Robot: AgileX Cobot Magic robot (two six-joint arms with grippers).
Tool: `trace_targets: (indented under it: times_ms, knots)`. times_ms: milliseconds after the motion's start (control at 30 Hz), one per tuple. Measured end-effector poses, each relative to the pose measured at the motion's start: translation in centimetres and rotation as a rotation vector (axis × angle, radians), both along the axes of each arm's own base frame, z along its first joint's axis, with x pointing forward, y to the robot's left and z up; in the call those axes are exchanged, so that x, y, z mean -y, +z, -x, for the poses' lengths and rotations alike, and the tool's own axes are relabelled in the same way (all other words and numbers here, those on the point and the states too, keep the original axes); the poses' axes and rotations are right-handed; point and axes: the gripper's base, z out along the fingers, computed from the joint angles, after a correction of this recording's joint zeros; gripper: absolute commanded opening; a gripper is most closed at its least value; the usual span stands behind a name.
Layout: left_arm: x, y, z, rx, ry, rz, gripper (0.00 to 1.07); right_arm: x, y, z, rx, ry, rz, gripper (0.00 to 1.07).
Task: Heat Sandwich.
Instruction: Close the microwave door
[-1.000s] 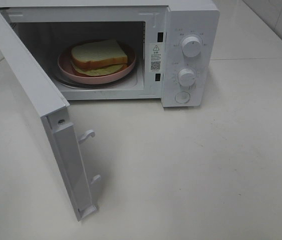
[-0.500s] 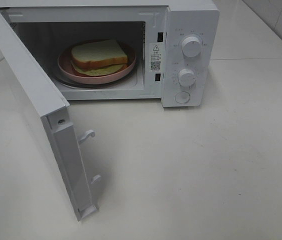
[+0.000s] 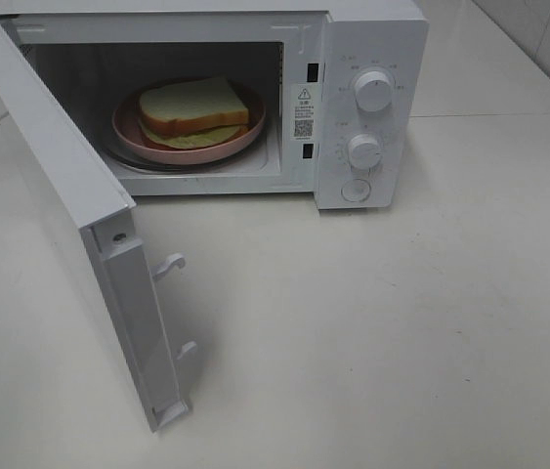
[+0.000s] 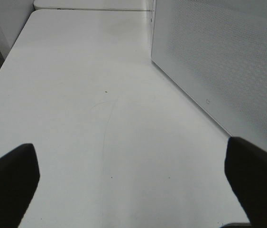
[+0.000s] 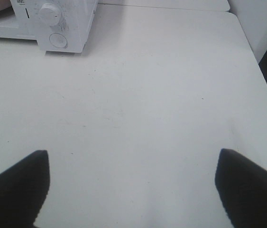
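fingers on my left spread, fingers on my right spread, both over bench; sandwich on plate inside open microwave.

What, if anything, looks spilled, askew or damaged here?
Nothing stands out. The sandwich sits on the pink plate inside the microwave, whose door stands wide open; no spill or damage shows. The left hand and right hand are open and empty above the table.

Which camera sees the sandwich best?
The high camera: the sandwich lies in full sight on its pink plate inside the open microwave. The left wrist view shows none of it; the right wrist view catches only a plate edge, no sandwich.
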Motion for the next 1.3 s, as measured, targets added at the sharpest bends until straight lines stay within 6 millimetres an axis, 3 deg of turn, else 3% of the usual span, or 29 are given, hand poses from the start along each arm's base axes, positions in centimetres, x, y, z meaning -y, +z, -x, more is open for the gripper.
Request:
trace_targets:
  times_ms: [700,833,1067,1300]
  knots:
    - [0.0,0.1,0.0,0.005,0.000,0.000,1.02,0.0,0.0,0.0,0.000,0.000,0.000,0.85]
    - [0.0,1.4,0.1,0.095,-0.003,-0.014,1.01,0.0,0.0,0.0,0.000,0.000,0.000,0.83]
    - [0.3,1.7,-0.1,0.120,-0.068,-0.072,1.01,0.0,0.0,0.0,0.000,0.000,0.000,0.82]
    - [0.4,3.0,-1.4,0.219,-0.053,0.009,0.98,0.0,0.0,0.0,0.000,0.000,0.000,0.80]
